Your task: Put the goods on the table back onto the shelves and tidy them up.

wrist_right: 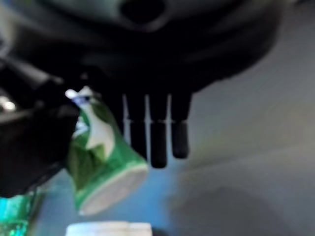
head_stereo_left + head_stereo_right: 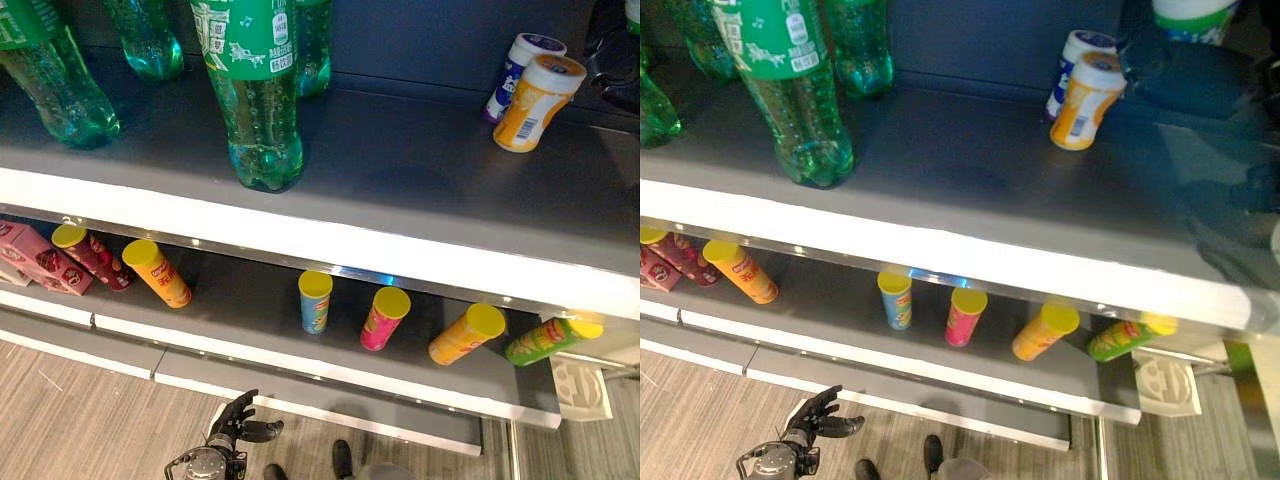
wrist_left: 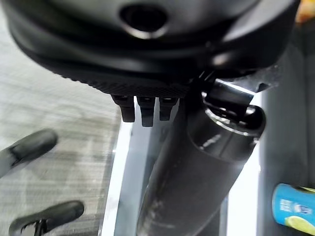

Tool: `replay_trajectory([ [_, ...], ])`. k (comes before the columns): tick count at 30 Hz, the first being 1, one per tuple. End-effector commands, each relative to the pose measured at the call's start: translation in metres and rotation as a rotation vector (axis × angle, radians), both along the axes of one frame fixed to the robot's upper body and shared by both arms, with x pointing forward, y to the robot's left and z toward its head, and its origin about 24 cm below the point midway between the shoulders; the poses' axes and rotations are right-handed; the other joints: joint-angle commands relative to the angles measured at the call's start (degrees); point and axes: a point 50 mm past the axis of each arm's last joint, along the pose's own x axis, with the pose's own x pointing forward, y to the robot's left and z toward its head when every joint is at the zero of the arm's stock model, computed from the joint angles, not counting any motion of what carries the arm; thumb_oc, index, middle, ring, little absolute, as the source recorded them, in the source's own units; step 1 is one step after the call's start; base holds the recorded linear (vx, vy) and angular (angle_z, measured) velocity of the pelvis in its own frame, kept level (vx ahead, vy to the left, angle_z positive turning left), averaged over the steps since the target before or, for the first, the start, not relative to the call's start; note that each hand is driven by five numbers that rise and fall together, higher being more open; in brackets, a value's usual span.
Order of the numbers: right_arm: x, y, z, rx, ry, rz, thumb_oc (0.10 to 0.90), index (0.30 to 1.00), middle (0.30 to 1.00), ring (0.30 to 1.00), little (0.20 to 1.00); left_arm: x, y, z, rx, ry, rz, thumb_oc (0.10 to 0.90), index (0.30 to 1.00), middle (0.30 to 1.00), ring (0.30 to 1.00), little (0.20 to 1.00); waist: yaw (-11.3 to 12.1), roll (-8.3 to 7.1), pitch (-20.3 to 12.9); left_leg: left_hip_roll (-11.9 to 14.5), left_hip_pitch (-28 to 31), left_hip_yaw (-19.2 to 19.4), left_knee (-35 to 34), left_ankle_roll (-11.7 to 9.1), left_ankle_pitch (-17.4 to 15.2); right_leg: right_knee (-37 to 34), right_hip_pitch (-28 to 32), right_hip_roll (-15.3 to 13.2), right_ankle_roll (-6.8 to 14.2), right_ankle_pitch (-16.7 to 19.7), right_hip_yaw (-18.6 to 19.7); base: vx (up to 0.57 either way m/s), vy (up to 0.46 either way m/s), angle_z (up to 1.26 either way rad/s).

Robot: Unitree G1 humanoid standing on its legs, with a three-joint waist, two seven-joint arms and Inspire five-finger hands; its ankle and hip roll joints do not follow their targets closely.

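**Robot carries a green canister to a half-stocked shelf**

A grey two-tier shelving unit with white front edges (image 2: 300,235) stands before the robot over a grey wood-grain floor (image 2: 60,420). On the upper deck, tall clear green plastic soda bottles with green labels (image 2: 255,90) stand in a loose group to the left, and two small white-capped jars, one orange (image 2: 535,105) and one purple and white (image 2: 518,75), lean together near the back right. On the lower deck a pink carton (image 2: 35,258) sits at far left beside yellow-lidded crisp tubes standing in a row: red (image 2: 92,255), orange (image 2: 158,273), pale blue (image 2: 315,300), pink (image 2: 383,318), amber (image 2: 465,335) and green (image 2: 548,340). The right hand (image 1: 152,123), raised at the upper right of the shelf, grips a green and white canister with a white rim (image 1: 103,167) between thumb and fingers, just above the upper deck and close to another white cap. The left hand (image 2: 240,422) hangs low by the floor, fingers relaxed and holding nothing. The canister sits tilted in what looks a shallow pinch; set down at that angle it could topple, or nudge over the two leaning jars nearby
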Motion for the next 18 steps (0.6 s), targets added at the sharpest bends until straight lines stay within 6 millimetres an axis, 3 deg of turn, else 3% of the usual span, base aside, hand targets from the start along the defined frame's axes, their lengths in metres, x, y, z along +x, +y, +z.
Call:
replay_trajectory([
  [1,-0.014,0.007,0.035,0.032,-0.226,0.049,0.400,0.300,0.300,0.300,0.300,0.002,0.014,0.005,0.068,-0.033,-0.029,0.800,0.900,0.900,0.900,0.900,4.5,-3.55,-3.1,1.4,3.3,3.7,0.3,-2.7,-7.4,3.3,-4.2,-9.7,11.3,-1.9,-1.9,-0.02,0.051,-0.01],
  [11,-0.009,0.013,0.034,0.027,-0.222,0.063,0.400,0.300,0.300,0.300,0.300,0.005,0.016,0.006,0.077,-0.039,-0.030,0.800,0.900,0.900,0.900,0.900,4.7,-4.00,-3.1,0.6,2.9,3.9,0.3,-1.9,-7.6,4.3,-5.5,-11.3,12.4,-0.6,-1.0,-0.02,0.052,-0.04],
  [18,-0.017,0.025,0.037,0.028,-0.282,0.140,0.400,0.300,0.300,0.300,0.300,0.012,0.019,0.010,0.100,-0.054,-0.050,0.800,0.900,0.900,0.900,0.900,4.1,-5.02,-2.5,0.3,1.5,5.1,0.3,-1.5,-7.7,3.9,-7.6,-12.2,14.0,2.3,-0.9,-0.05,0.052,-0.06],
])
